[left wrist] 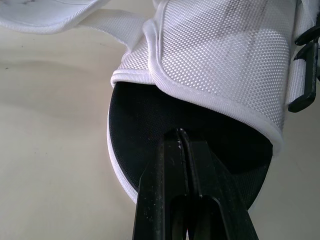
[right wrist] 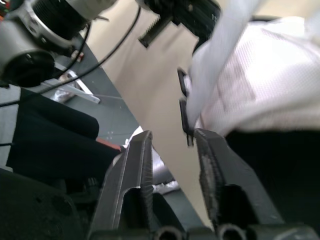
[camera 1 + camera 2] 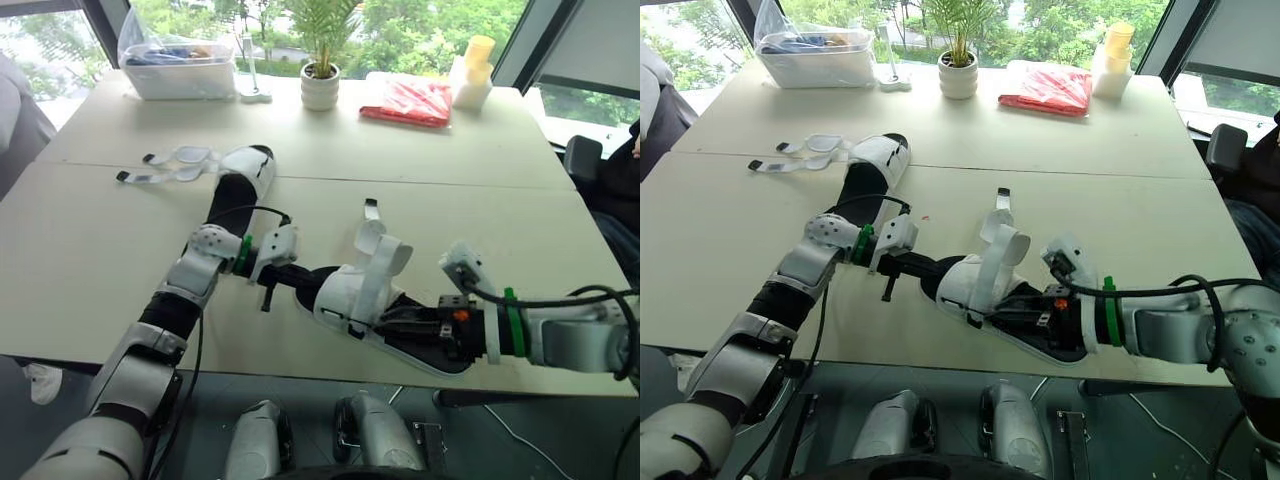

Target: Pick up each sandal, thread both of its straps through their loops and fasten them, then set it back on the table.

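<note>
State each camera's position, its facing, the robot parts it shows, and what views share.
Left eye: on the head, facing forward-down over the table; both arms show.
Right eye: beside it, same scene.
Left wrist: along the shut left gripper at the near sandal, toe end.
Right wrist: along the open right gripper at its strap; the left arm shows.
Shared: all four show that sandal.

Bright daylight from far windows [image 3: 420, 25], soft shadows, perhaps slight tabletop [image 3: 90, 250] glare
</note>
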You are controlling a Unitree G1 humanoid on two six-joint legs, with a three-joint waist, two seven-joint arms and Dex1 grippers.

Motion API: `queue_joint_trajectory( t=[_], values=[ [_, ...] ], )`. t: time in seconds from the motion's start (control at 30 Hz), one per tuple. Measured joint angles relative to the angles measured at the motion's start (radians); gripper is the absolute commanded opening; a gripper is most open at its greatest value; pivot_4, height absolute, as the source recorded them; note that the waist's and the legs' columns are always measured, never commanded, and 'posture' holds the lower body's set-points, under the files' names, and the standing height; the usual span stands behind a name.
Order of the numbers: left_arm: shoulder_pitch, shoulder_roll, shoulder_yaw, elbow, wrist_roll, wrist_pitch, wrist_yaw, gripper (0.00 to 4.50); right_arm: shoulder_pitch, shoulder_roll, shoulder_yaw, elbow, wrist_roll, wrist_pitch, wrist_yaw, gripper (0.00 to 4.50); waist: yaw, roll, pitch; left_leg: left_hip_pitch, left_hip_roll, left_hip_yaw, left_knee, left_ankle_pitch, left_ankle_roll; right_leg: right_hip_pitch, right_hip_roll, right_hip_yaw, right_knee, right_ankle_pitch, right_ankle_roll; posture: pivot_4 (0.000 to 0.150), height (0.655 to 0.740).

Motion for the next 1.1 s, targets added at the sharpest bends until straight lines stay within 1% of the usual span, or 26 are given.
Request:
queue_joint_trajectory(
  t=[0.07,0.17,0.23,0.27,0.33,0.47,0.57,0.7,0.93,1.03,1.1],
  values=[
    [-0.003,-0.002,-0.002,0.005,0.001,-0.007,-0.003,0.0,0.097,-0.025,-0.02,-0.017,0.069,-0.036,-0.044,3.68,0.004,0.0,0.0,0.0,0.0,0.0,0.0,0.0,0.0,0.001,0.0,0.0,-0.001,0.0,0.001,0.15,0.7278],
    [-0.007,-0.003,-0.002,0.016,0.003,-0.016,-0.004,0.0,0.214,-0.024,-0.032,-0.058,0.143,-0.116,-0.118,3.68,0.007,0.0,0.0,0.001,0.0,0.0,0.0,0.0,0.0,0.001,0.0,0.0,-0.002,0.001,0.001,0.15,0.7278],
    [-0.009,-0.003,-0.002,0.02,0.004,-0.016,-0.006,0.0,0.25,0.002,-0.017,-0.07,0.171,-0.172,-0.163,3.68,0.007,0.0,0.0,0.001,0.0,0.0,0.0,0.0,0.0,0.002,0.0,0.0,-0.002,0.001,0.001,0.15,0.7278],
    [-0.01,-0.004,-0.003,0.02,0.005,-0.016,-0.007,0.0,0.257,0.035,0.002,-0.069,0.174,-0.205,-0.187,3.68,0.007,-0.001,0.0,0.001,0.0,0.0,0.0,0.0,0.0,0.002,0.0,0.0,-0.002,0.001,0.001,0.15,0.7278],
    [-0.011,-0.006,-0.004,0.02,0.007,-0.016,-0.009,0.0,0.256,0.089,0.047,-0.065,0.173,-0.255,-0.226,3.68,0.007,0.0,-0.001,0.001,0.0,0.0,0.0,0.0,0.0,0.002,0.0,0.0,-0.002,0.001,0.001,0.15,0.7278],
    [-0.014,-0.006,-0.003,0.022,0.012,-0.016,-0.016,0.0,0.218,0.154,0.111,-0.023,0.175,-0.303,-0.278,3.68,0.008,0.0,-0.001,0.001,0.0,0.0,0.0,0.0,0.0,0.002,0.001,0.0,-0.002,0.001,0.001,0.15,0.7278],
    [-0.019,0.009,-0.001,0.022,0.019,-0.013,-0.022,0.0,0.193,0.194,0.15,0.008,0.181,-0.318,-0.307,3.68,-0.005,-0.001,-0.002,0.002,0.0,0.0,0.0,0.0,0.0,0.003,0.001,0.0,-0.002,0.001,0.001,0.15,0.7278],
    [-0.019,0.008,0.001,0.022,0.019,-0.012,-0.023,0.0,0.185,0.224,0.18,0.023,0.161,-0.32,-0.315,3.68,-0.016,0.0,-0.003,0.004,0.001,0.0,0.0,0.001,-0.001,0.004,0.001,0.0,-0.002,0.001,0.0,0.15,0.7278],
    [-0.019,0.002,0.001,0.016,0.019,-0.001,-0.02,0.0,0.134,0.254,0.241,0.053,0.126,-0.304,-0.308,3.68,-0.011,0.0,-0.003,0.003,0.001,0.0,0.0,0.0,-0.001,0.004,0.001,0.0,-0.002,0.001,0.0,0.15,0.7278],
    [-0.019,0.002,0.001,0.015,0.02,0.005,-0.018,0.0,0.113,0.262,0.25,0.073,0.089,-0.295,-0.293,2.85,-0.01,0.0,-0.003,0.003,0.001,0.0,0.0,0.0,-0.001,0.004,0.001,0.0,-0.002,0.001,0.0,0.15,0.7278],
    [-0.019,0.003,0.001,0.015,0.02,0.005,-0.018,0.0,0.106,0.266,0.25,0.089,0.062,-0.295,-0.284,1.91,-0.01,0.0,-0.003,0.002,0.001,0.0,0.0,0.0,0.0,0.003,0.001,0.0,-0.002,0.001,0.0,0.15,0.7278]
  ],
)
